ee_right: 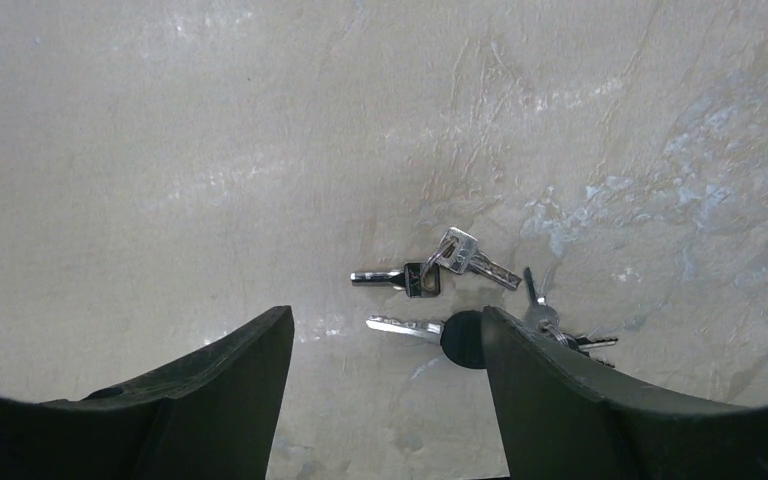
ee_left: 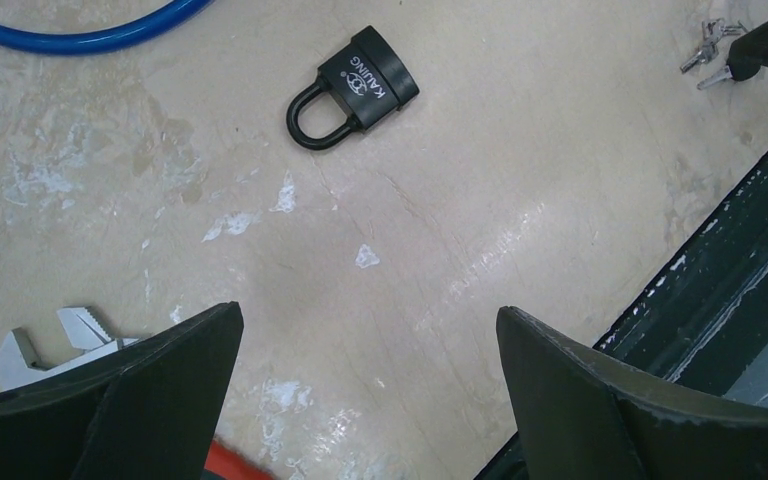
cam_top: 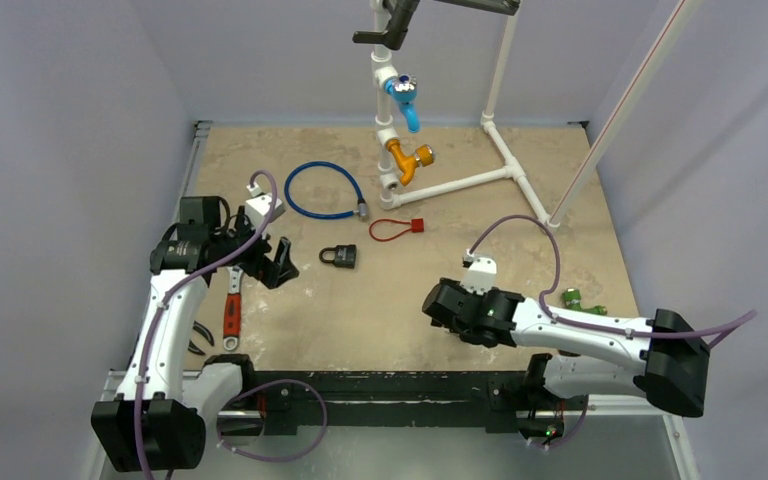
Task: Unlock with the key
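The padlock (cam_top: 339, 257) lies flat on the bench (cam_top: 380, 320) with its shackle apparently closed, and the bunch of keys (ee_right: 440, 285) rests well to its right, a little nearer the arms. The right hand (ee_right: 388, 330) hangs low over that bunch, jaws parted either side of the black-headed key (ee_right: 450, 335) and grasping nothing yet, seemingly lined up to pick it. The left hand (ee_left: 370, 320), fully released and empty, hovers just left of the padlock, likely ready to steady it.

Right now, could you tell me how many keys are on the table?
3 in plain view: the left key, the upper key beside it, the black-headed key between the fingertips of the right gripper; more hide partly behind one finger.
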Tool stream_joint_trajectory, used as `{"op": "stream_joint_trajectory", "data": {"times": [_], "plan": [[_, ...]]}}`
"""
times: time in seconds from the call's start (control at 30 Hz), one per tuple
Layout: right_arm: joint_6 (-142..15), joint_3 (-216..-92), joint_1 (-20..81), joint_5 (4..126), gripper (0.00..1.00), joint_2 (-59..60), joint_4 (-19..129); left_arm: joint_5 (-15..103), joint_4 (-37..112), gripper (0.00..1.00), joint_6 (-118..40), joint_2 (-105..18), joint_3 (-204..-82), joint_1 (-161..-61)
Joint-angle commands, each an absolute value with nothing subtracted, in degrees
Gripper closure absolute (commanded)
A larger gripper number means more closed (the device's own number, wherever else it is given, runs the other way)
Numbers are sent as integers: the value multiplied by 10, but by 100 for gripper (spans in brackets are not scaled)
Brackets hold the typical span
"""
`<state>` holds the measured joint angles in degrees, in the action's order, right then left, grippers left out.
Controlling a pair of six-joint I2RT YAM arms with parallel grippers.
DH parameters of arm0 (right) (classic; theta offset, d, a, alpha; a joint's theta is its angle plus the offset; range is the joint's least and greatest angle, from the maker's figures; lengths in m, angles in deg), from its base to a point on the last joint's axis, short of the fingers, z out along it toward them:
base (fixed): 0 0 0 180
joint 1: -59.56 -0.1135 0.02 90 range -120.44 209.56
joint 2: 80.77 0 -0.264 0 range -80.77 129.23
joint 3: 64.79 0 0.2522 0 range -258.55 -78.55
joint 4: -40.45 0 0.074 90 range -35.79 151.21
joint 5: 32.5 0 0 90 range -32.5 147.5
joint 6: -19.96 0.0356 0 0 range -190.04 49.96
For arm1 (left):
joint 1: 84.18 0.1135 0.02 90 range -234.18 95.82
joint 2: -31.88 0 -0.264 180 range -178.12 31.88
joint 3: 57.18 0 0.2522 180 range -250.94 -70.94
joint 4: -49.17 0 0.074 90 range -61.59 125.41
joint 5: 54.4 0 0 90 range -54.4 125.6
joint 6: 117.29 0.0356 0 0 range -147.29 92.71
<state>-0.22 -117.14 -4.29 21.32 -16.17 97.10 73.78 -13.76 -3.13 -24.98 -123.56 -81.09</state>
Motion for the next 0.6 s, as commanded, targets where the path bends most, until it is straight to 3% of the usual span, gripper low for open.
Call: {"op": "stream_joint_trajectory", "data": {"times": [0.0, 0.57], "plan": [[20, -1157, -45, 227, 34, -154, 945, 750, -147, 0, -18, -240, -1241, -825], [-23, -1123, 22, 253, 49, -139, 870, 740, -144, 2, -20, -231, -1228, -854]]}}
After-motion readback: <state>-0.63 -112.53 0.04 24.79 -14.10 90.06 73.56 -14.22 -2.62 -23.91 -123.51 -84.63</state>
